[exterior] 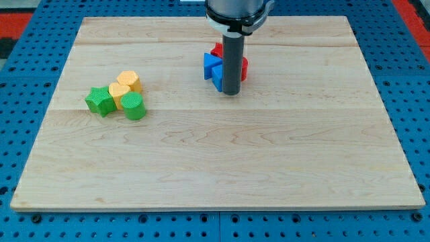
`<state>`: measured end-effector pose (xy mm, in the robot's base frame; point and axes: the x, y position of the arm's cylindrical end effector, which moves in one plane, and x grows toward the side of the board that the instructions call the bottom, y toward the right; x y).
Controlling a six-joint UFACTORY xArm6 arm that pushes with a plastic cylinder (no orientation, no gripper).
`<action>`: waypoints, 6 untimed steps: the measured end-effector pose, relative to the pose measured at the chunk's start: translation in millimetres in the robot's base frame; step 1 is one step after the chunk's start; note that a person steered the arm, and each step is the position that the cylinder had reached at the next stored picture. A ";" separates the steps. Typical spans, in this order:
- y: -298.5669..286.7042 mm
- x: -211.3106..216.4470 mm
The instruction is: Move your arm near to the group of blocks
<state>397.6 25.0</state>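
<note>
My tip [231,93] rests on the wooden board [222,161] just below a cluster of blue and red blocks at the view's upper middle. The rod hides part of that cluster. A blue block [213,66] shows left of the rod, with a red block [217,50] above it and a red block [244,67] right of the rod. A second group lies to the view's left: a green star [100,101], a yellow block [119,93], a yellow hexagon-like block [128,81] and a green cylinder [134,105], all touching or nearly so.
The board sits on a blue pegboard table [27,67]. The arm's dark body [238,12] hangs over the board's top edge. A red surface [413,13] shows at the view's top right corner.
</note>
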 end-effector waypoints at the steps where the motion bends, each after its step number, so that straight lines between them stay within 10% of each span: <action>1: 0.0 -0.2; 3: 4.4 43.5; 4: -47.5 115.5; 6: -196.5 106.6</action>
